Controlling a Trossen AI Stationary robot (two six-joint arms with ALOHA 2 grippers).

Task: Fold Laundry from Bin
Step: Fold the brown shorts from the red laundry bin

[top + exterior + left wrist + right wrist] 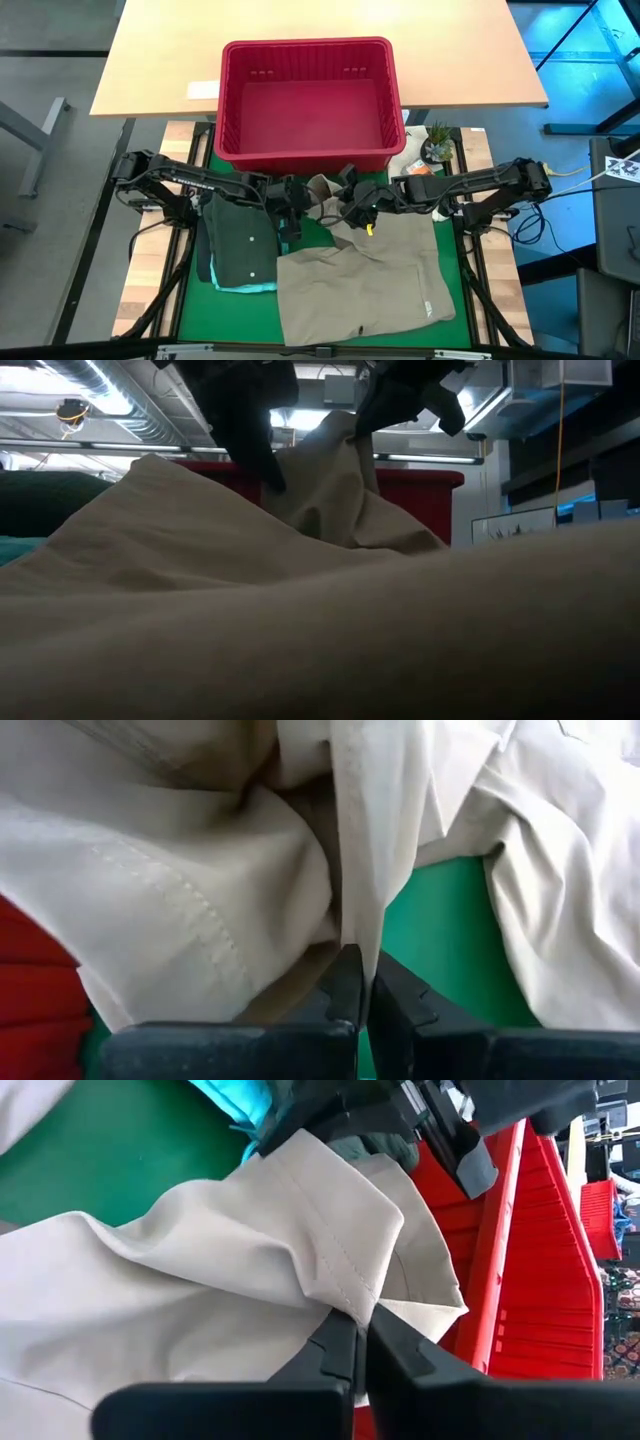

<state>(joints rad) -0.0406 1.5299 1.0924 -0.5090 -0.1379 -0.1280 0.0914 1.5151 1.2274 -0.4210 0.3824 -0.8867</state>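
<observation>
A beige-tan garment (365,280) lies spread on the green mat, its far edge raised between my two grippers in front of the red bin (310,105). My left gripper (297,197) and my right gripper (350,200) are both shut on that raised edge. A dark olive garment (240,240) lies folded on a light teal one (245,287) at the mat's left. The black garment shows at their left edge. My left gripper pinches a hanging fold of the beige garment's far edge (357,935) between its two fingers. That part is lifted off the mat and drawn up. My right gripper pinches a stitched hem corner of the beige garment (357,1308) between its two fingertips. That corner is lifted clear; the rest lies on the mat.
The red bin stands just beyond the grippers, its near wall (500,1250) close to them. The folded olive and teal stack takes the mat's left side. A small potted plant (437,145) stands at the bin's right. The green mat (200,310) ends near the front edge.
</observation>
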